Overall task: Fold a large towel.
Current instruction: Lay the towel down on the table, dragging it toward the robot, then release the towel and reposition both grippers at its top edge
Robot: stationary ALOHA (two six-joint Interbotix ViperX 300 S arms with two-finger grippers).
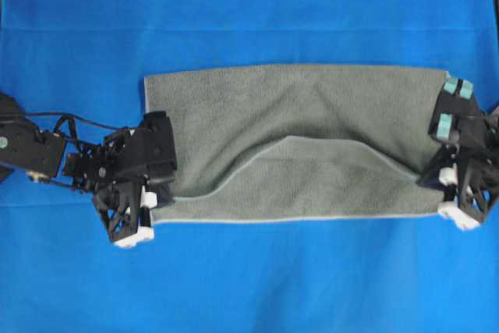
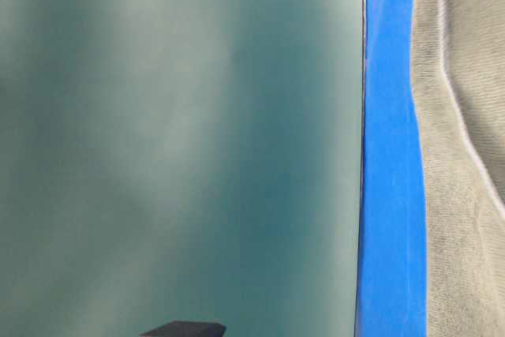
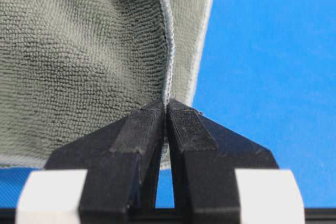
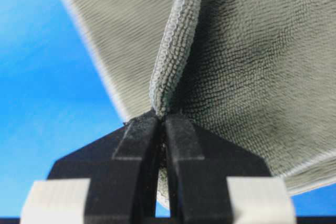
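Towel (image 1: pixel 312 115) lying on the blue sheet (image 1: pixel 249 5), an upper layer sagging between both grippers.
I see left gripper (image 3: pixel 167 109) and right gripper (image 4: pixel 161 119) jaws pinching only its edge; uneven pulling may slip it free.

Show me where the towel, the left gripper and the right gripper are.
towel (image 1: pixel 312 107): overhead view, flat upper layer.
left gripper (image 3: pixel 167 109): left wrist view, fingertips pinching the towel's edge.
right gripper (image 4: pixel 161 121): right wrist view, fingertips pinching a towel fold.

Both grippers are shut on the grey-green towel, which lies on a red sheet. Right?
Not quite. The sheet under the towel is blue, as the overhead view shows. Left gripper and right gripper are both shut on the towel.
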